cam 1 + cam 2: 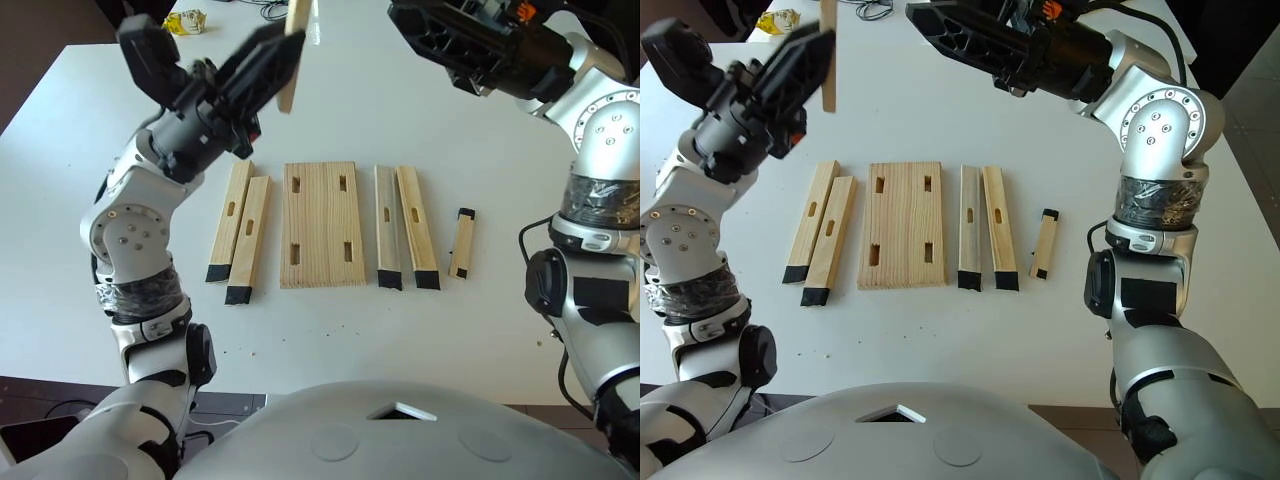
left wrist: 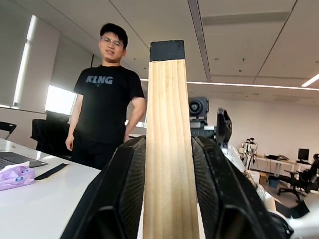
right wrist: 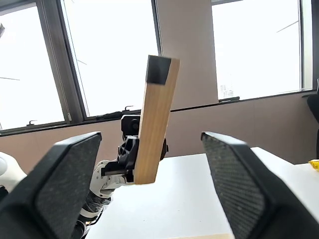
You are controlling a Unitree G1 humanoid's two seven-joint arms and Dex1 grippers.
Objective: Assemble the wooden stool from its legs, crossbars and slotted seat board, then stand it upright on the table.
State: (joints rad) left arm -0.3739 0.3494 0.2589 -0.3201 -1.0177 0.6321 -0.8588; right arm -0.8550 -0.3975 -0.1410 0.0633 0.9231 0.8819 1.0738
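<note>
Crossbar (image 1: 293, 55), top cut off, in left hand (image 2: 168, 149)

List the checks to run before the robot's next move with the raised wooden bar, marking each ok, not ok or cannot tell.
1. Left gripper shut on the held bar: ok, fingers press both its sides.
2. Right gripper free to take it: ok, open and holding nothing.
3. Seat board flat, slots up: ok.
4. Legs laid out: ok, left pair and right pair flank the board.
5. Short bar on the table: ok, lying apart, right of the legs.
6. Held bar fits a slot: cannot tell.
</note>
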